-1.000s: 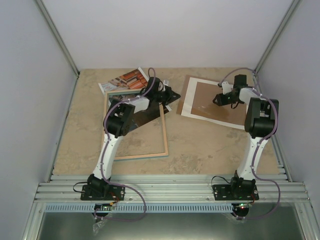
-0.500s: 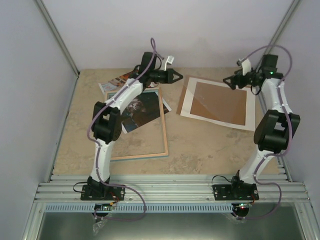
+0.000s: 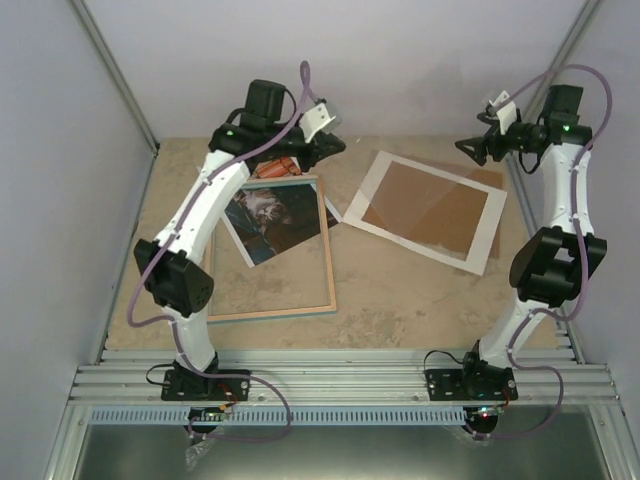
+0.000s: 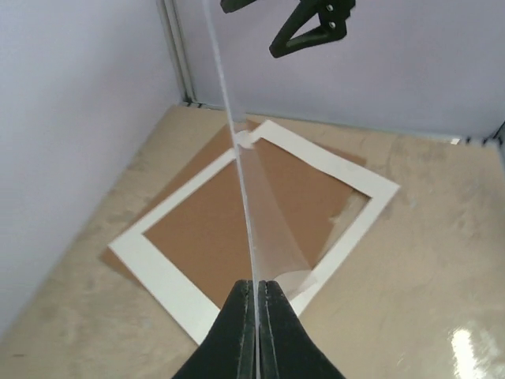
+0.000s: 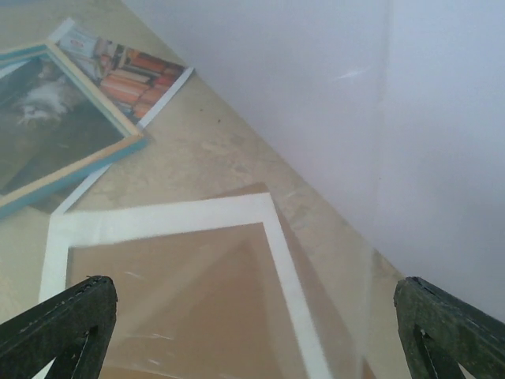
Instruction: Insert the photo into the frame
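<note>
The frame [image 3: 333, 290] lies flat at the left, wood side up, turquoise along its edge [image 5: 95, 160]. The photo [image 3: 272, 212] lies askew beneath it: the cat shows through the opening, and the orange-red books [image 5: 130, 73] stick out past the far corner. My left gripper [image 3: 332, 143] is raised over the back of the table and shut on a clear pane [image 4: 246, 197], seen edge-on between its fingertips [image 4: 278, 304]. My right gripper [image 3: 476, 146] hangs high at the back right, wide open and empty, with the clear pane [image 5: 347, 197] in front of it.
A white mat board [image 3: 360, 205] with a cut-out lies on a brown backing board [image 3: 425, 205] at the back right, under the pane. Grey walls close in at the back and both sides. Both arm bases sit on the rail at the near edge.
Both arms have lifted off the table. The left one rose from the left edge of the backing board with the pane pinched in it. The right gripper opened wide and swung up toward the back right corner.
</note>
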`<action>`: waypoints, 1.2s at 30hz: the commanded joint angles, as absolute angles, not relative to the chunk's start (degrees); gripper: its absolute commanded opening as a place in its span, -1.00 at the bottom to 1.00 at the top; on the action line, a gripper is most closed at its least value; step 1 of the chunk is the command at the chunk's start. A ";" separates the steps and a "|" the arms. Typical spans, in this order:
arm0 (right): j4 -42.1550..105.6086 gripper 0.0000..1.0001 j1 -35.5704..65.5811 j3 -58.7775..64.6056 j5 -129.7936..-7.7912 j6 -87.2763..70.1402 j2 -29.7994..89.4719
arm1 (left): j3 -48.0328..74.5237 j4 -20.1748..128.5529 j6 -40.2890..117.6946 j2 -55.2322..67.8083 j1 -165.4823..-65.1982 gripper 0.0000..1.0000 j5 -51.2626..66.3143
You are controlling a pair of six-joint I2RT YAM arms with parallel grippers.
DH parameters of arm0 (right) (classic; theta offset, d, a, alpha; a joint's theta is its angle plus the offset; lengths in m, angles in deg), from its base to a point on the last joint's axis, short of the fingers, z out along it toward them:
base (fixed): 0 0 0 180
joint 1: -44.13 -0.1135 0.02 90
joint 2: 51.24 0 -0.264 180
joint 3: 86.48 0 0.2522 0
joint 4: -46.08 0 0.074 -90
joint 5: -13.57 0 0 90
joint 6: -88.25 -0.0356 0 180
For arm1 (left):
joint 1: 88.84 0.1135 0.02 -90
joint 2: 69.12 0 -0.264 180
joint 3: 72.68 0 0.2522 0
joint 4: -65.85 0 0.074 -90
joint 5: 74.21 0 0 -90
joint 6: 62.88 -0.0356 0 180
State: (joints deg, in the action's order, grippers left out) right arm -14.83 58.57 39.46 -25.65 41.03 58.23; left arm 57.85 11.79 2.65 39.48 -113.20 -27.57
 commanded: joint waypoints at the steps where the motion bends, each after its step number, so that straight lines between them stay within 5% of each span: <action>1: -22.68 0.93 58.99 40.50 -24.18 51.77 57.25 | 56.21 6.95 -16.69 34.10 -111.39 -1.00 -25.61; 6: -28.66 0.83 58.99 41.56 -21.37 57.64 56.52 | 55.12 8.42 -21.12 31.72 -111.17 -1.00 -25.51; 11: -39.84 0.19 58.99 46.35 -18.79 65.76 56.69 | 54.08 11.84 -21.32 31.45 -110.48 -1.00 -22.22; 26: -44.51 -0.98 57.39 45.97 -11.37 62.29 52.25 | 53.54 16.81 -16.14 32.22 -108.98 -1.00 -23.23; 31: -43.99 -0.99 57.48 47.65 -8.28 57.49 50.53 | 51.37 23.49 -6.52 31.58 -107.21 -1.00 -21.65; 33: -41.08 -0.99 57.41 48.05 -7.11 53.04 49.14 | 49.90 26.17 -1.55 30.80 -106.99 -0.64 -18.76; 34: -38.66 -0.99 57.41 47.67 -6.35 49.52 48.23 | 49.10 27.10 0.47 30.35 -106.89 -0.26 -17.36; 36: -34.26 -0.99 57.41 45.74 -4.48 42.56 45.83 | 47.82 27.76 4.39 29.67 -106.38 0.00 -15.73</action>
State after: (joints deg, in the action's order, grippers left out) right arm -42.07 57.41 45.95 -11.49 55.35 51.69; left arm 50.24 22.70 -5.78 32.16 -107.60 -20.00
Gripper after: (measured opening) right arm 0.027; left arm 0.383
